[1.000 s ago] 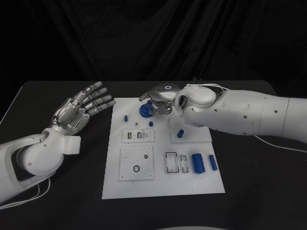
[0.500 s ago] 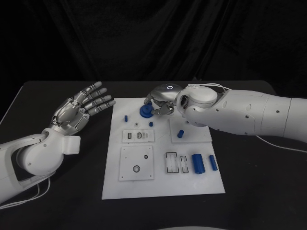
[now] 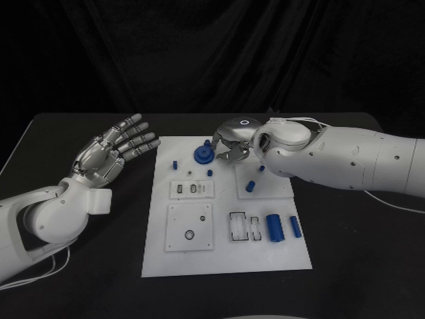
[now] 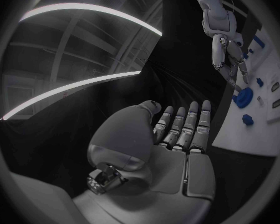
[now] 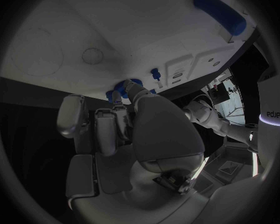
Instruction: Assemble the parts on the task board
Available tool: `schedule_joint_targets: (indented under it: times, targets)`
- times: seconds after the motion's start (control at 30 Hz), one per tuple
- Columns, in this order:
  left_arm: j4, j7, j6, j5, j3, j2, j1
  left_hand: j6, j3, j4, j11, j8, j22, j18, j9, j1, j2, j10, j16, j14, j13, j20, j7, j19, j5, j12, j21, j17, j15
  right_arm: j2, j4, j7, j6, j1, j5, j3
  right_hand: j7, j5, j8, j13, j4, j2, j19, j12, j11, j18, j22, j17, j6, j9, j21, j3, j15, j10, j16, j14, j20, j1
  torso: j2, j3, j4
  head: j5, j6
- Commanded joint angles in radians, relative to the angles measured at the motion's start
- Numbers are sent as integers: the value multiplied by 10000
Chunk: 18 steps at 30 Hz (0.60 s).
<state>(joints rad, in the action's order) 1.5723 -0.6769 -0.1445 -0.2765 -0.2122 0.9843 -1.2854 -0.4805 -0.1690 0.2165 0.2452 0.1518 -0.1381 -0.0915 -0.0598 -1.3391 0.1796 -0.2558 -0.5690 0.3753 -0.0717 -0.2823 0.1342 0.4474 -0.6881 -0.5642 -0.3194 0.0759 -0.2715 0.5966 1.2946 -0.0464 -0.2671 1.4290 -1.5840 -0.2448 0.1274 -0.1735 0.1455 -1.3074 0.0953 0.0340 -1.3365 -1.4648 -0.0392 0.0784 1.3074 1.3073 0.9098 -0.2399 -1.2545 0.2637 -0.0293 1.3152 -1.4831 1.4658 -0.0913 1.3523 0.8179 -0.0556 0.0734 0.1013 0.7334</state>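
The white task board [image 3: 227, 252] lies mid-table. A round blue part [image 3: 204, 156] sits near its far edge, also seen in the left wrist view [image 4: 242, 98] and the right wrist view [image 5: 122, 88]. My right hand [image 3: 234, 141] hovers just right of the part, fingers pointing down, with one fingertip [image 4: 237, 88] at its rim; I cannot tell if it touches. My left hand [image 3: 117, 149] is raised left of the board, fingers spread and holding nothing. Small blue pegs [image 3: 173, 163] [image 3: 210, 171] stand near the round part.
A short blue cylinder [image 3: 251, 185] lies on the right-hand plate of the board. Two longer blue cylinders [image 3: 273, 226] [image 3: 294, 225] lie beside a slotted holder [image 3: 238, 226] toward the near right. My right forearm [image 3: 366, 163] spans the table's far right.
The right hand drew slightly to the right away from the round blue part. The left hand has not moved.
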Motion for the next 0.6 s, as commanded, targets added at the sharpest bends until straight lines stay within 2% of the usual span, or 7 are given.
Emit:
schedule_joint_targets:
  times: [0.03, 0.33, 0.47, 0.6]
  targets:
    - [32, -91, -139, -25, 10, 39, 3, 38, -57, -4, 83, 35, 11, 87, 1, 37, 103, -11, -41, -83, 0, -15, 42, -76, 58, -69, 49, -10, -18, 198, 120, 7, -522, -35, -62, -3, -3, 71, -63, -217, 20, 4, -72, -36, -5, 101, 357, 1133, -35, 12, -40, -54, 78, 61, 0, 328, 18, -94, 4, -2, -4, -19, -28]
    - [65, -93, -88, -25, 10, 125, 4, 34, -79, -15, 87, 37, 10, 90, 0, 33, 106, -7, -49, -91, 1, -15, 45, -79, 72, -73, 47, -12, -20, 1003, 749, -123, -913, 51, -62, -3, -27, 130, -42, -248, 69, -9, -110, -52, -7, 91, 399, 1111, 124, -46, -62, -92, 71, 106, 15, 324, 27, -116, -5, 5, -16, 26, -158]
    - [78, -95, -63, -25, 10, 160, 4, 23, -98, -26, 90, 42, 9, 93, -2, 29, 106, -7, -58, -95, 1, -15, 47, -81, 85, -77, 46, -12, -22, 1513, 1220, -335, -948, 239, -62, -5, -37, 135, -22, -242, 81, -12, -116, -50, -4, 90, 406, 1095, 196, -69, -61, -103, 71, 103, 25, 318, 28, -114, -16, -3, -12, 53, -255]
    - [65, -98, -41, -25, 10, 153, 5, 12, -108, -32, 91, 47, 9, 94, -3, 27, 105, -7, -62, -98, 1, -15, 48, -82, 91, -80, 45, -13, -23, 2090, 1681, -617, -816, 550, -62, -10, -61, 184, -147, -505, 166, 1, -291, -179, 60, 33, 578, 1189, 71, -57, -272, -160, 24, 424, -31, 378, 56, -162, -16, -2, -13, 80, -273]
